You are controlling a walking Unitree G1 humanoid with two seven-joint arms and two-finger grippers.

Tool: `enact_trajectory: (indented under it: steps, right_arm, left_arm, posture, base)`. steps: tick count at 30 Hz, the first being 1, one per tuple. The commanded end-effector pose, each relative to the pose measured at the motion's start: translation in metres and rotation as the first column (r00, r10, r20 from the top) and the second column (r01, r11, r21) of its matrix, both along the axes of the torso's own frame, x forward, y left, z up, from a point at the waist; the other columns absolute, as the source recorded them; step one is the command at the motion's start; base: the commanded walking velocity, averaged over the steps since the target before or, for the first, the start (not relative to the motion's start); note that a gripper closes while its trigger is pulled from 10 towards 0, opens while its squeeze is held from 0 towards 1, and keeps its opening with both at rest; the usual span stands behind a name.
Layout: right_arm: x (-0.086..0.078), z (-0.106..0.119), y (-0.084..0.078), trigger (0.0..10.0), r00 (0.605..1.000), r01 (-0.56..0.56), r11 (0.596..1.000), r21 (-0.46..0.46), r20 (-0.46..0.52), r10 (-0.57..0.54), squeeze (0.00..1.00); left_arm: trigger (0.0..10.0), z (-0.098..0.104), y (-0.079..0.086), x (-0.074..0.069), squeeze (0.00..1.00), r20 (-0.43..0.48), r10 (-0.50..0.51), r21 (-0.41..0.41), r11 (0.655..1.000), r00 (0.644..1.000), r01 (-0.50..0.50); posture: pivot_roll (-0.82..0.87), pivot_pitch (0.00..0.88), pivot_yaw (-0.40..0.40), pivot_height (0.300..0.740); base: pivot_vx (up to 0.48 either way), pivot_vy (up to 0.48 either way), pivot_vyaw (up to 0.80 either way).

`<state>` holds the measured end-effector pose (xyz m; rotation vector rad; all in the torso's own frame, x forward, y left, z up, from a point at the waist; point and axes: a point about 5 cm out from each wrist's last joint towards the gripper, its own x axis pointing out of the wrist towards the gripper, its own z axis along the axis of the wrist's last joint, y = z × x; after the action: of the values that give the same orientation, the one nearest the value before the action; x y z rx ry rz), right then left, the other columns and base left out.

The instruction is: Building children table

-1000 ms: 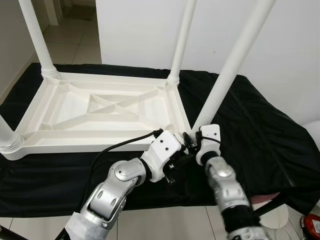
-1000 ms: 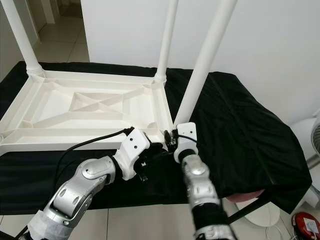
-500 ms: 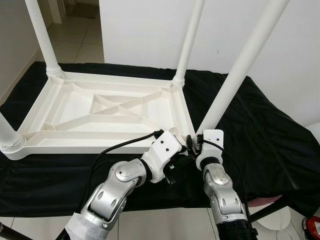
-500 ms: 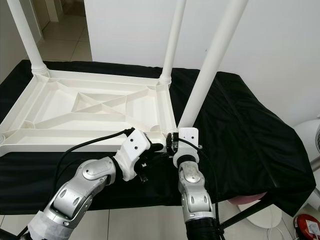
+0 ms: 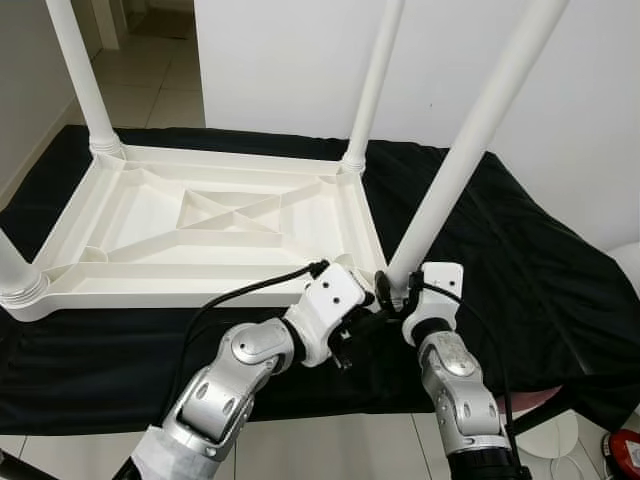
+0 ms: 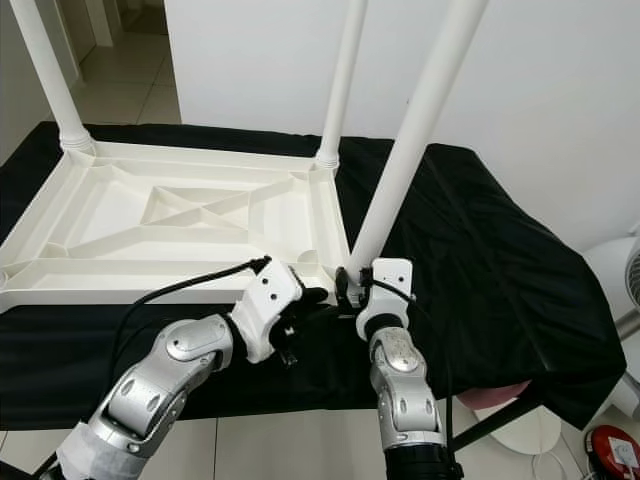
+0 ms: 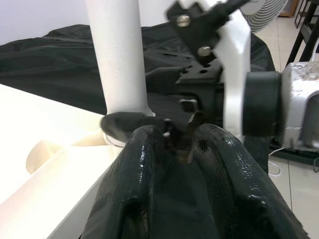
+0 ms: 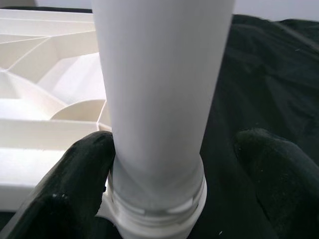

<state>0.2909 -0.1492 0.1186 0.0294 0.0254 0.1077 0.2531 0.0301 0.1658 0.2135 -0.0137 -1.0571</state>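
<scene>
Right gripper (image 8: 159, 164) has shifted slightly right, fingers spread around the near table leg (image 5: 470, 150). Left gripper (image 7: 179, 144) rests closed beside the upturned tabletop (image 5: 150, 215).

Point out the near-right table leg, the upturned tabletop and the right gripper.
Near-right table leg (image 5: 470, 150), left eye view: middle of its white shaft.
Upturned tabletop (image 5: 215, 215), left eye view: crossed ribs on the underside.
Right gripper (image 8: 172, 169), right wrist view: between its fingertips, at the leg's base.

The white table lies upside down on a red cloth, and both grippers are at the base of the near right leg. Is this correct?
Not quite: the cloth is black, not red, as the left eye view shows. The rest holds: the white table lies upside down, with the left gripper and right gripper at the base of the near right leg.
</scene>
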Motion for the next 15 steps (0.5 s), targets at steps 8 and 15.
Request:
enact_trajectory:
  steps: [8, 15]
  right_arm:
    - [0.008, 0.000, -0.030, 10.0, 0.960, -0.280, 0.955, -0.098, -0.004, 0.281, 0.00]
    - [0.028, 0.002, -0.027, 10.0, 0.920, -0.388, 0.911, -0.141, 0.002, 0.393, 0.00]
  left_arm:
    - [10.0, 0.002, 0.000, 0.004, 0.00, 0.020, 0.030, 0.003, 1.000, 0.999, -0.030]
    - [10.0, 0.005, 0.002, 0.008, 0.00, 0.035, 0.037, 0.007, 0.999, 0.999, -0.038]
  posture:
    - [-0.02, 0.000, -0.097, 0.740]
    - [-0.01, 0.000, -0.094, 0.740]
  base:
    - [0.000, 0.000, 0.00]
    - [0.000, 0.000, 0.00]
